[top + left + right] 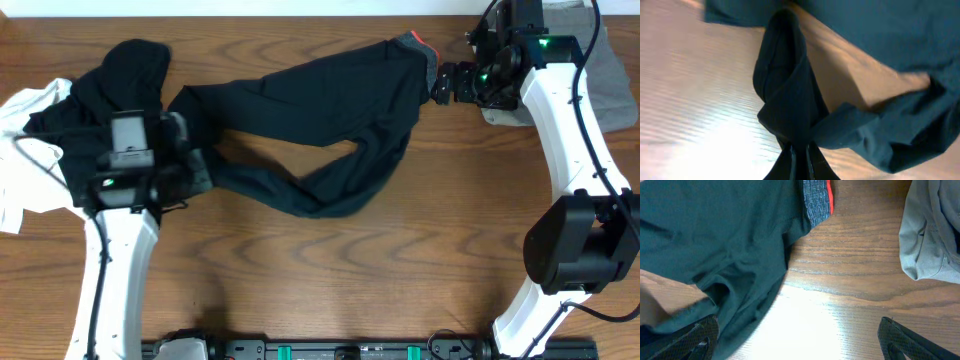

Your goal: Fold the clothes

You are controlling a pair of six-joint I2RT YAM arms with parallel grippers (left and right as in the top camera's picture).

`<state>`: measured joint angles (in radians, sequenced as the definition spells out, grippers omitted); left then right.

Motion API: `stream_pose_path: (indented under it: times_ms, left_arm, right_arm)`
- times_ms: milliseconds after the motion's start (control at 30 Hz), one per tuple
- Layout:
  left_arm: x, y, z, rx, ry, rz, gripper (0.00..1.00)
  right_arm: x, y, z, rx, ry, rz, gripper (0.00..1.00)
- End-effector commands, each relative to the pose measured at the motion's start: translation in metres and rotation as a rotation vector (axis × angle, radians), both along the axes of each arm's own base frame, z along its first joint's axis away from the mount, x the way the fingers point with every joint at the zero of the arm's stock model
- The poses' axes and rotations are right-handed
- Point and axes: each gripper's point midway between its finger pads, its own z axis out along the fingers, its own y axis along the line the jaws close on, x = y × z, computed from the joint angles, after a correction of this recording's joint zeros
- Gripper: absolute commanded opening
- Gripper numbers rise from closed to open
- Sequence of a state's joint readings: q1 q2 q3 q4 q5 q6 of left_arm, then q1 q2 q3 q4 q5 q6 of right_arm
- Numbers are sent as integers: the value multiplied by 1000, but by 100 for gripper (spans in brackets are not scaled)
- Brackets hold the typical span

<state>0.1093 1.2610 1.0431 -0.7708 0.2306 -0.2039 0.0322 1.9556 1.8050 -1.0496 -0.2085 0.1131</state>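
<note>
– Black trousers (pixel 320 110), crumpled, with a grey-and-coral waistband (pixel 418 44). Where?
– Far half of the desk (pixel 350 280). Long axis left-right: waistband points right, legs trail left, lower leg sags toward the near edge.
– End effectors?
– Left end effector (pixel 801 157) clenched on a bunched leg end. Right end effector (pixel 800 335) released, fingers spread over bare wood just beside the waistband.
</note>
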Motion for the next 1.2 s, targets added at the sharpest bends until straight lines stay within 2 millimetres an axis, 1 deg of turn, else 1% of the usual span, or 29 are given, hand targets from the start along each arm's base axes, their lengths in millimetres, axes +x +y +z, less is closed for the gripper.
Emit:
stream_pose_path:
  times_ms: [0, 100, 133, 300, 433, 533, 633, 667, 700, 733, 867, 967, 1067, 1167]
  left_arm:
    - [3, 15, 5, 10, -11, 57, 6]
    - [-1, 23, 2, 35, 8, 81, 6]
    - [-4, 29, 1, 63, 21, 99, 6]
    - [-28, 68, 0, 176, 88, 308, 6]
    - [-47, 97, 6, 196, 102, 479, 6]
    - [-54, 113, 9, 177, 93, 576, 6]
    - [-57, 121, 9, 158, 90, 624, 6]
    - [-56, 121, 9, 157, 88, 624, 26]
    - [-54, 121, 10, 154, 80, 624, 71]
    - [-51, 120, 10, 146, 70, 619, 98]
    - [-44, 114, 12, 105, 48, 597, 98]
    - [-40, 110, 12, 77, 35, 581, 98]
    - [-39, 107, 13, 64, 32, 573, 98]
    - [-39, 106, 11, 62, 36, 570, 98]
  right_arm:
    - [1, 2, -5, -8, 4, 20, 99]
    - [0, 2, -5, -8, 5, 21, 99]
    - [0, 2, -5, -8, 6, 21, 99]
    - [1, 2, -4, -9, 0, 25, 99]
    - [3, 2, -4, -9, -6, 25, 99]
    - [3, 2, -4, -9, -8, 25, 99]
    - [5, 3, -7, -9, -15, 27, 99]
    - [5, 4, -9, -8, -17, 27, 99]
    - [6, 4, -13, -8, -19, 27, 99]
    - [7, 4, -17, -8, -22, 27, 99]
    - [13, 4, -36, -8, -52, 26, 99]
    - [24, 4, -53, -7, -114, 27, 99]
    - [40, 5, -67, -5, -218, 28, 99]
    - [57, 5, -76, 14, -355, 2, 99]
